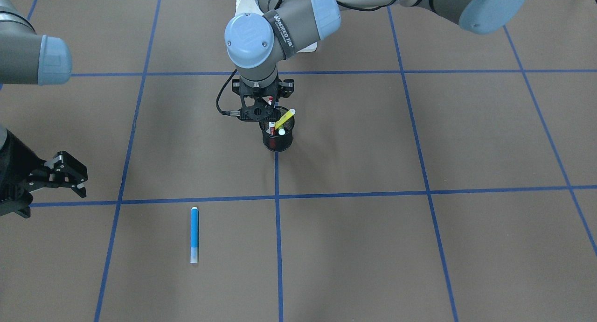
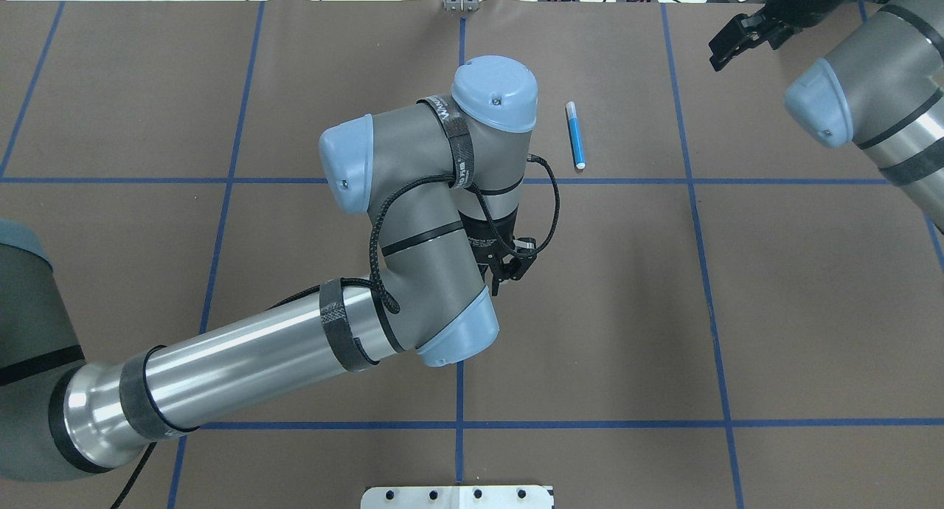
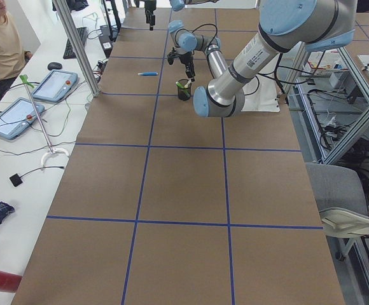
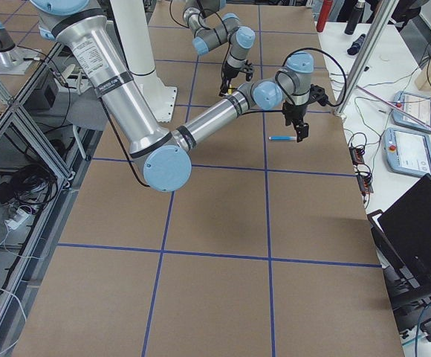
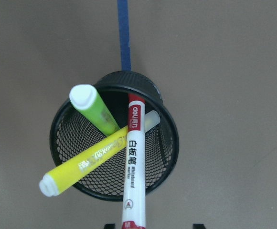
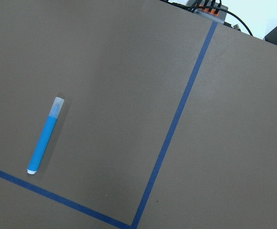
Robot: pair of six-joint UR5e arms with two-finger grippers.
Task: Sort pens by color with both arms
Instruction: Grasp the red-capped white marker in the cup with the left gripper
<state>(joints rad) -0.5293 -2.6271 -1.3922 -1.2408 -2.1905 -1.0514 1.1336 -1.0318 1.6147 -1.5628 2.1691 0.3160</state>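
So the left pincer (image 1: 266, 108) hangs right over the black mesh cup (image 5: 173, 143) mid-table, fingers about half open and closing. The white marker (image 5: 133, 162) with the red cap leans up out of the cup, top end between those fingers, but they aren't pinching it. The green highlighter (image 5: 98, 112) and yellow highlighter (image 5: 83, 166) sit crossed in the cup too. The blue pen (image 1: 194, 234) lies flat on the table (image 1: 419, 266), well apart from the cup. The right pincer (image 1: 79, 182) is open and empty, hovering on the blue pen's side.

A black mesh cup (image 1: 278, 143) stands on a blue tape line (image 1: 279, 247) crossing the brown table (image 1: 419, 266).
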